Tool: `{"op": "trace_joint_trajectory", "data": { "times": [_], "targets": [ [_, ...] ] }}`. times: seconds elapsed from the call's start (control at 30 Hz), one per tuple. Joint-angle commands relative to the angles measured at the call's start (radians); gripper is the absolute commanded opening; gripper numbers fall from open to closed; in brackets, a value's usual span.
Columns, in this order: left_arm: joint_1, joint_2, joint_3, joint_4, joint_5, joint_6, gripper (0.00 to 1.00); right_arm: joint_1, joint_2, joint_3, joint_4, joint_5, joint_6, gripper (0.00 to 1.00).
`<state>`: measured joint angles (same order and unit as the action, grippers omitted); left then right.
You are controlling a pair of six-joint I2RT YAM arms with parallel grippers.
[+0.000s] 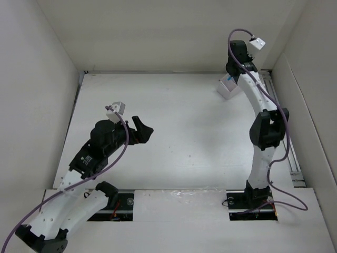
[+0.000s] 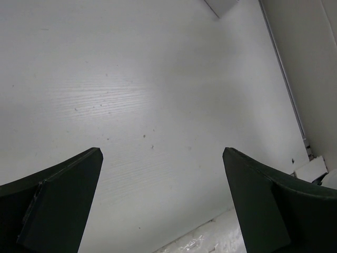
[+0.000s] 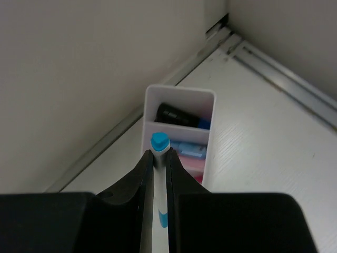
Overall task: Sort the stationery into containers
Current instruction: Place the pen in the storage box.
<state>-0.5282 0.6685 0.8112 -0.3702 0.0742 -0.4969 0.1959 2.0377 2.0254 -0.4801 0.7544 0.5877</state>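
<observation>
My right gripper is shut on a thin white pen with a blue cap, held just above the near end of the white two-compartment box. The far compartment holds a black-and-blue marker. The near compartment holds blue and pink pieces. In the top view the box sits at the back right, mostly hidden by my right gripper. My left gripper is open and empty over the table at the left; its fingers frame bare table.
White walls enclose the table on the left, back and right. A metal rail runs along the right edge. The box's corner shows at the top of the left wrist view.
</observation>
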Motion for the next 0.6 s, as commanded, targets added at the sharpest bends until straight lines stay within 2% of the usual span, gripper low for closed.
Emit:
{"op": "trace_joint_trajectory", "data": {
  "times": [0.0,0.13,0.37,0.57],
  "targets": [
    [0.002,0.026,0.026,0.020,-0.021,-0.002,1.00,-0.004,0.101,0.070,0.159,0.170,-0.189,0.00],
    [0.002,0.039,0.037,0.020,-0.021,-0.011,1.00,-0.004,0.133,0.033,0.351,0.213,-0.331,0.00],
    [0.002,0.065,0.055,0.047,-0.021,-0.011,1.00,-0.013,0.190,0.045,0.426,0.237,-0.391,0.00],
    [0.002,0.088,0.065,0.047,-0.021,-0.002,1.00,-0.004,0.200,-0.030,0.448,0.237,-0.381,0.00]
  ]
}}
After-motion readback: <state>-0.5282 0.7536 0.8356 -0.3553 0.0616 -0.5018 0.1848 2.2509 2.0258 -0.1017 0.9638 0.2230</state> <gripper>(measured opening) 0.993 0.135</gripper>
